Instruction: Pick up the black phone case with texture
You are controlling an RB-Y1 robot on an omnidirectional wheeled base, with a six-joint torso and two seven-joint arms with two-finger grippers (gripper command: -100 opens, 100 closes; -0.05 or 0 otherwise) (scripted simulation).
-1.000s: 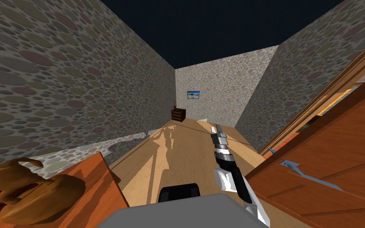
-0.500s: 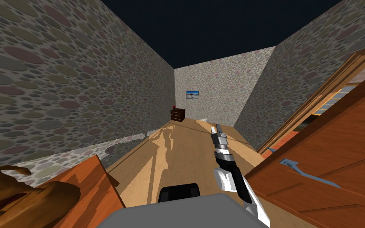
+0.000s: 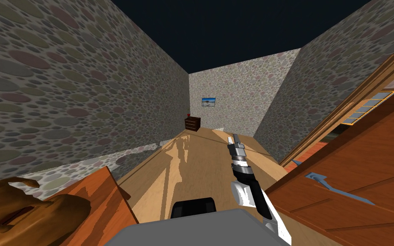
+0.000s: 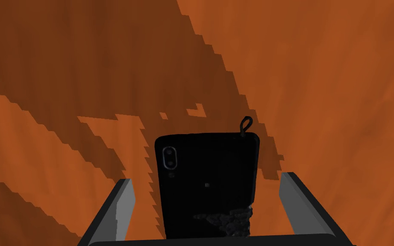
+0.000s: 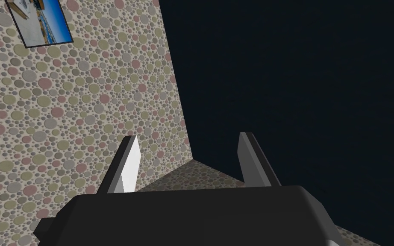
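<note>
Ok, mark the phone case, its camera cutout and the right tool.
phone case (image 4: 209,175), left wrist view, middle of back.
camera cutout (image 4: 170,157), left wrist view, its centre.
right tool (image 5: 187,136), right wrist view, between fingertips.

Reddish-brown wooden furniture top (image 4: 320,85): flat black phone case with small loop (image 4: 207,183) lies on it, brown animal-shaped figure (image 3: 33,211) too.

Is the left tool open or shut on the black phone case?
The left tool is open: its fingers stand clear of the black phone case between them, with orange-brown surface showing at both sides.
</note>
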